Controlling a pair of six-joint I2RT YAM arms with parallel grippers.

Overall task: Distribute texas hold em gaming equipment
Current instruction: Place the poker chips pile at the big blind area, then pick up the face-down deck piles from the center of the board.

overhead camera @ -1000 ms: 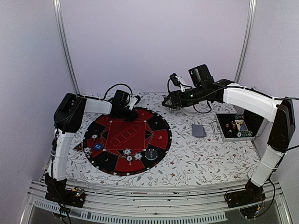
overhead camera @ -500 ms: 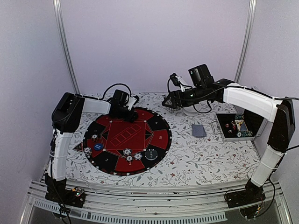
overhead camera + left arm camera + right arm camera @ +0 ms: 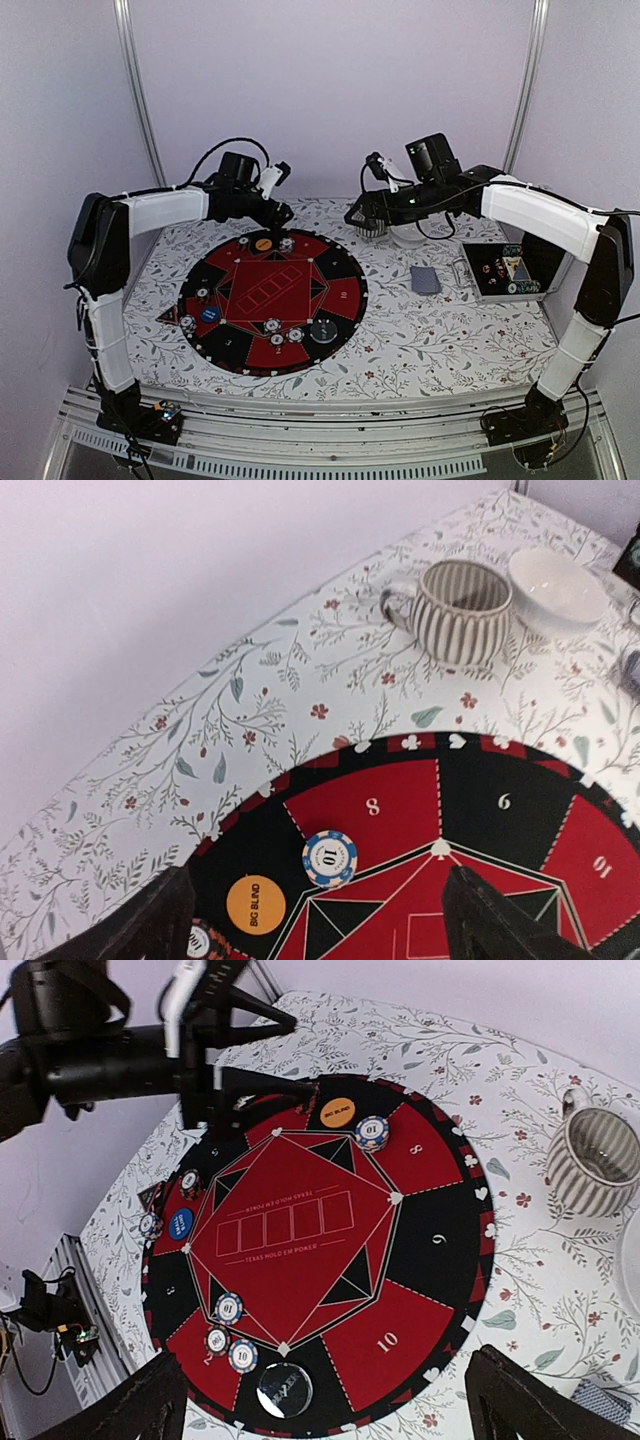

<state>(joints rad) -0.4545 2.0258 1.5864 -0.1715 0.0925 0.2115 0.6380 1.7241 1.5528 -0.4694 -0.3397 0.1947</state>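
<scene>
Floral tablecloth (image 3: 420, 340), round red-and-black mat (image 3: 270, 290) with poker chips (image 3: 272, 326), lilac walls (image 3: 330, 90)

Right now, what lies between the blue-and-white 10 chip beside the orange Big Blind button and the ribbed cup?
No object. In the left wrist view, only mat and floral cloth run between the 10 chip and the ribbed cup.

Chips (image 3: 329, 858) on mat (image 3: 540, 810), cup (image 3: 462, 610) behind mat, probable card deck (image 3: 425, 279) right
</scene>
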